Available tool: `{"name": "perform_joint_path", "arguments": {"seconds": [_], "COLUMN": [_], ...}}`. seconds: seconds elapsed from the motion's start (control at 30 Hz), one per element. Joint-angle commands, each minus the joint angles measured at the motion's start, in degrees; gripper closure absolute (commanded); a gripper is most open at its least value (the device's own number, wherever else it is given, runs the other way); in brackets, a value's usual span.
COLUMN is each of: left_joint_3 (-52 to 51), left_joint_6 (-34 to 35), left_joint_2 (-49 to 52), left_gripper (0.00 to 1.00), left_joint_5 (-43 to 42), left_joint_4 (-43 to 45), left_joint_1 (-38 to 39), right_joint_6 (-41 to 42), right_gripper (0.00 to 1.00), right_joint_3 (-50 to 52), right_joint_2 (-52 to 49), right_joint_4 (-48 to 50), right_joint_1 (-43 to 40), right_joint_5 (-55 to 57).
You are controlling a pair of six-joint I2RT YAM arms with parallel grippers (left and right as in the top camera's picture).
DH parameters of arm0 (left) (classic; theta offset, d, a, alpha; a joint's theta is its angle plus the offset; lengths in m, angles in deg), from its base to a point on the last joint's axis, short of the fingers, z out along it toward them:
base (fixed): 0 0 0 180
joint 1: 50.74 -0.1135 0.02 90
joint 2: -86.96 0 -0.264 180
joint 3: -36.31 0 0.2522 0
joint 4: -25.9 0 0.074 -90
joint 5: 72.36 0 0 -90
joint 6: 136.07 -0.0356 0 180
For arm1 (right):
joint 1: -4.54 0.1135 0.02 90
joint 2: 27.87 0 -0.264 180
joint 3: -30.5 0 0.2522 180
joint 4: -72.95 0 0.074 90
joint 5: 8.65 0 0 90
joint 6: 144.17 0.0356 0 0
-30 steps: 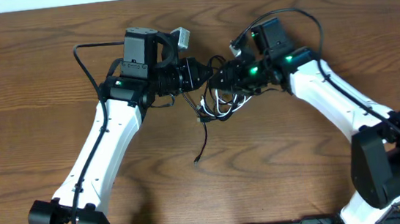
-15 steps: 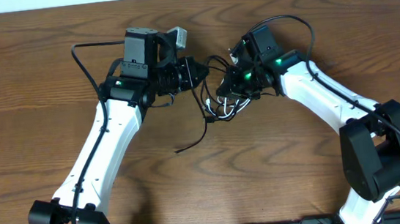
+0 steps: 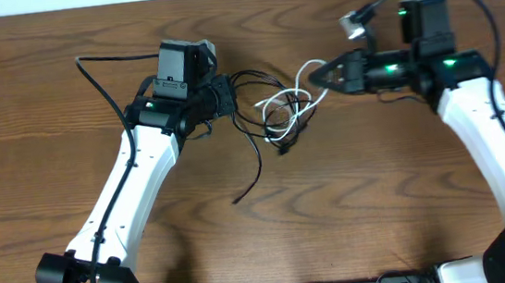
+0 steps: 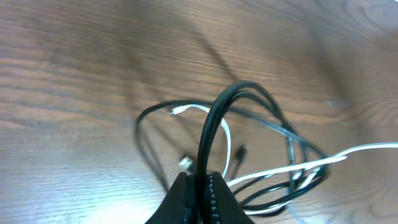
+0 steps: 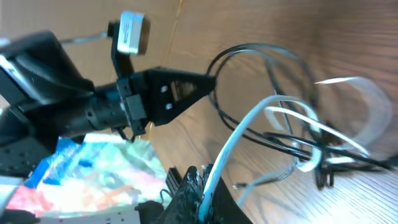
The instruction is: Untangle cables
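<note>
The left gripper is found clamped on a doubled loop of the black cable, pinched at the fingertips. The right gripper is likewise closed, on the white cable, which is held partway along, in a loop. Between the two grippers the tangle is spread on the table, with white loops threaded through black ones. A loose black tail is trailed away from it toward the robot's side.

Both cables are judged light, limp and smooth-sheathed, so slip through a pinch is to be expected under a firm pull. A small white plug is noted inside the loops and is judged liable to snag. Hold is best taken on bare strand near a crossing, not on a plug.
</note>
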State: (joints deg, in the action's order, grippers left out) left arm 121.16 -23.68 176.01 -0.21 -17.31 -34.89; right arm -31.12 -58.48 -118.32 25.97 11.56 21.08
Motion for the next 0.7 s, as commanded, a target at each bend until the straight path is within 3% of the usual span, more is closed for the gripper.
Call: {"name": "perform_joint_path", "arguments": {"seconds": [0.0,0.2,0.37,0.67], "left_joint_3": [0.4,0.4,0.4,0.4], "left_joint_6": [-2.5,-3.7,-4.8,-8.9], "left_joint_2": [0.1,0.1,0.1,0.1], "left_gripper": [0.93,0.93,0.93,0.92], "left_joint_5": [2.1,3.0,4.5,5.5], "left_joint_4": [-0.5,-0.5,-0.6,-4.7], "left_joint_1": [-0.2,-1.5,-5.3,-14.0], "right_joint_6": [-1.5,-1.2,-0.8,-1.9], "right_gripper": [0.99,0.99,0.99,0.99], "right_joint_3": [-0.4,-0.4,-0.4,-0.4], "right_joint_2": [0.9,0.9,0.9,0.9], "right_joint_4": [-4.2,-16.9,-22.2,-23.2], "right_joint_1": [-5.7,-13.0,-18.3,-25.8], "right_joint_5": [6.4,38.0,53.4,57.3]}}
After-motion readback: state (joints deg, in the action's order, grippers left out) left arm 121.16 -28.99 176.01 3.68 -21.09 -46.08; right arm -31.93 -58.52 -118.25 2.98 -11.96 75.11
